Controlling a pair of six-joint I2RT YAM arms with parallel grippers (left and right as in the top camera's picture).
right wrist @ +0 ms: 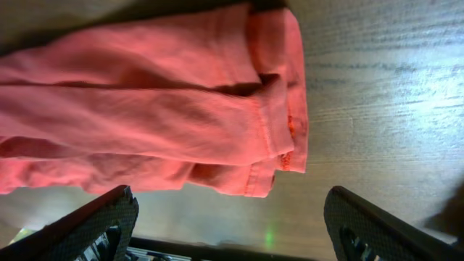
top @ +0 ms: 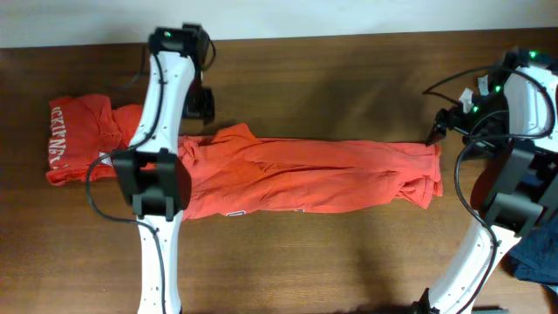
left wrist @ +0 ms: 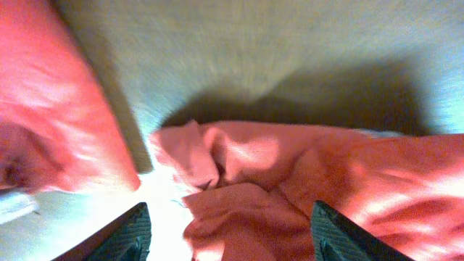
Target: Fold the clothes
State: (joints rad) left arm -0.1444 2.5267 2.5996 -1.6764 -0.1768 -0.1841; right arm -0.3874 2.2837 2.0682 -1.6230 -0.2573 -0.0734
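One of the clothes, a red-orange shirt (top: 305, 174), lies folded into a long strip across the middle of the table. A second shirt (top: 77, 139) with white lettering lies folded at the far left. My left gripper (top: 204, 102) hovers over the strip's left end. In the left wrist view it (left wrist: 230, 239) is open, with rumpled cloth (left wrist: 246, 167) below and between the fingers (left wrist: 123, 235), not gripped. My right gripper (top: 438, 131) is at the strip's right end. In the right wrist view it (right wrist: 239, 232) is open over bare wood, just off the hem (right wrist: 275, 138).
The brown wooden table (top: 331, 78) runs to a pale wall at the back. A dark blue cloth (top: 536, 257) lies at the right edge beside the right arm's base. Both arms reach in from the front edge.
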